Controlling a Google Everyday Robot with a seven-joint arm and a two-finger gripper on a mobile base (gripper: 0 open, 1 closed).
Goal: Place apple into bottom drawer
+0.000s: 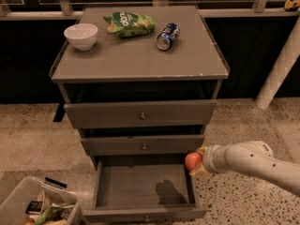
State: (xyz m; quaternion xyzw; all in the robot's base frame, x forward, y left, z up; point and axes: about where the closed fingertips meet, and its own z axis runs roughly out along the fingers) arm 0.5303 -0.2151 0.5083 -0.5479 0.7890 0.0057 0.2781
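Over the right wall of the open bottom drawer point(131, 187), the gripper point(198, 163) hangs clenched around the apple point(191, 161), its arm point(253, 161) stretched in from the right. To do this step well, I judge it should carry the fruit leftward above the bare grey floor (not the rim), lower it close, then release gently so nothing rolls or bounces out. Far above, the cabinet top point(140, 55) bears a bowl point(81, 35), chip bag point(130, 24) and blue can point(168, 35).
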